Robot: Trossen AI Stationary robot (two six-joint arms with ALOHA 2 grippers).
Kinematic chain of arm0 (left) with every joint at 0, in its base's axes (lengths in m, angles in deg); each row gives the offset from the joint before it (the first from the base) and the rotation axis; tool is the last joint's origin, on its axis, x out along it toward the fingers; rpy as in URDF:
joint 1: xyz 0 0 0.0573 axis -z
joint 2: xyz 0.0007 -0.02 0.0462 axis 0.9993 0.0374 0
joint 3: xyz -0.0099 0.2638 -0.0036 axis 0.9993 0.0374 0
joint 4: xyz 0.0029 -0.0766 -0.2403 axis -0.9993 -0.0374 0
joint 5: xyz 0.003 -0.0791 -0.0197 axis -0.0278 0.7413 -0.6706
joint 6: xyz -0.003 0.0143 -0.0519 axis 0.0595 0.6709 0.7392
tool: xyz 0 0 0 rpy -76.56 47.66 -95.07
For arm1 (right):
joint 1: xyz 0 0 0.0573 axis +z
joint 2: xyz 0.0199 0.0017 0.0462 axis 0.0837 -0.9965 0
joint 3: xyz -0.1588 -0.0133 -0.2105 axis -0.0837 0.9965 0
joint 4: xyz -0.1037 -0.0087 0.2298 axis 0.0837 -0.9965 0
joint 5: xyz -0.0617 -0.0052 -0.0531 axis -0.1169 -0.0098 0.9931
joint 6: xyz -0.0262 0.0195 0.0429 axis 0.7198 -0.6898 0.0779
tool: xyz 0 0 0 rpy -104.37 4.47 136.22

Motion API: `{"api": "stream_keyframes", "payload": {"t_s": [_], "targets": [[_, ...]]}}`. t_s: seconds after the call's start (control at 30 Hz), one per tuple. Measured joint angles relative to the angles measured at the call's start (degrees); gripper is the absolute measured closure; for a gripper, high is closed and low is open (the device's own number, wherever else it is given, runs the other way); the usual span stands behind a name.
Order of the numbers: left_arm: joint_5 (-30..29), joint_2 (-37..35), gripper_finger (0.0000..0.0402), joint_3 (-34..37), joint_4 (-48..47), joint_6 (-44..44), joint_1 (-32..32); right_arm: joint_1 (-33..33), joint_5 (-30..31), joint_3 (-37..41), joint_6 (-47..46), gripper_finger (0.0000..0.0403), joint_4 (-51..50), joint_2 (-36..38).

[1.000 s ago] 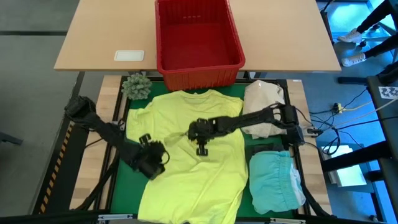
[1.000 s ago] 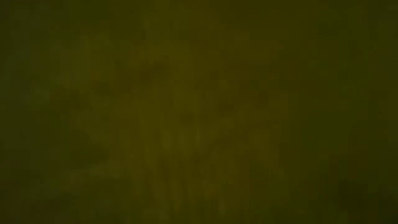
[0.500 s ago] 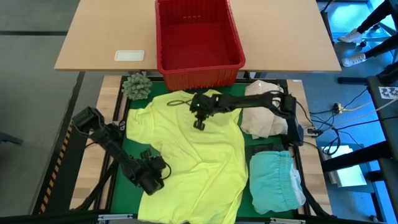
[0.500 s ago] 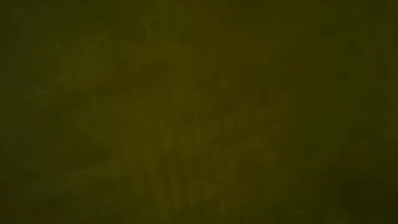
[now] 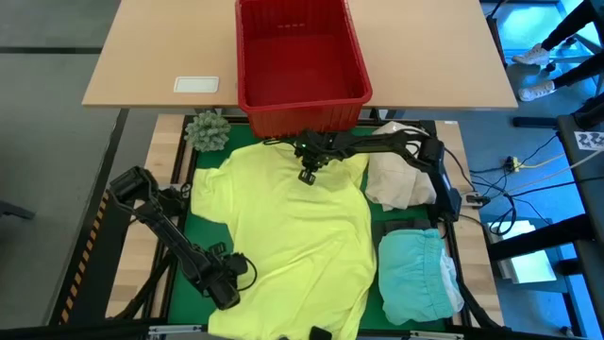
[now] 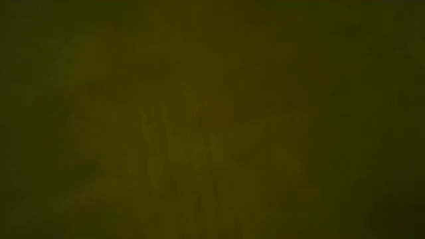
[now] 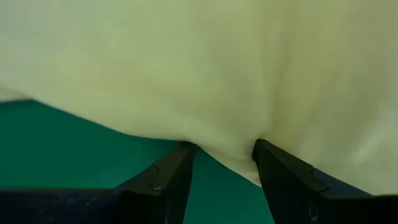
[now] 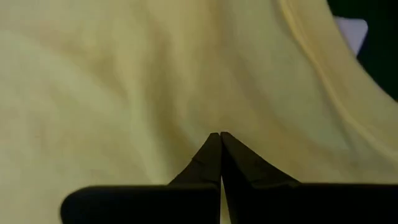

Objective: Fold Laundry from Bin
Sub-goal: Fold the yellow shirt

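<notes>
A bright yellow shirt (image 5: 297,236) lies spread flat on the green mat (image 5: 181,283), collar toward the red bin (image 5: 302,57). My right gripper (image 5: 307,174) is shut over the chest just below the collar (image 5: 283,144). My left gripper (image 5: 232,275) stands open, pointing down at the shirt's left side edge near the hem. In the left wrist view that edge (image 7: 211,149) runs across between the fingertips. A turquoise garment (image 5: 420,274) lies folded at the near right. The low view is dark, and nothing can be made out in it. My right gripper sets its shut fingertips (image 8: 219,138) on the shirt's upper chest (image 8: 186,106), slanting down from the table's right; the cloth under them lies flat on the mat. My left gripper has its fingertips (image 7: 180,154) at the shirt's side edge; whether they touch it, I cannot tell.
The red bin stands on the far wooden table, just beyond the collar. A cream-white cloth bundle (image 5: 396,175) lies right of the shirt. A green spiky ball (image 5: 208,130) sits at the far left corner, and a small white pad (image 5: 196,84) lies on the far table.
My right gripper, still shut, has travelled from the shirt's middle toward the far edge, up to just below the collar. My left gripper has gone toward the near edge and down, from the shirt's left half to its side edge near the hem.
</notes>
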Motion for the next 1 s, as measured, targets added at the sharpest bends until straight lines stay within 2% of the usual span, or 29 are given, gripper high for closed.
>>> {"api": "stream_keyframes", "payload": {"t_s": [0.23,0.37,0.43,0.57,0.7,0.87,1.0], "targets": [[6.91,-0.09,0.0231,-0.47,-5.42,4.88,2.02,-0.66,2.94,-0.07,0.14,0.0400,-0.70,-0.60],[10.09,0.20,0.0231,-2.54,-18.67,7.61,2.98,-0.72,3.56,0.07,0.28,0.0400,-1.10,1.66],[9.73,0.12,0.0231,-4.62,-25.84,9.11,3.43,-0.71,3.59,0.06,0.62,0.0400,-1.11,3.83],[3.72,0.07,0.0231,-9.26,-36.28,10.74,4.64,-0.41,3.29,0.00,1.96,0.0400,-3.75,8.13],[-5.00,0.04,0.0231,-13.31,-38.62,10.68,5.07,0.76,2.79,0.00,3.16,0.0400,-7.83,13.06],[-15.83,0.00,0.0231,-15.62,-35.76,9.16,4.86,4.98,3.43,-0.02,5.66,0.0400,-16.31,19.09],[-19.67,0.00,0.0231,-15.63,-27.99,2.32,3.75,10.27,8.04,-0.02,7.27,0.0400,-27.24,23.82]]}}
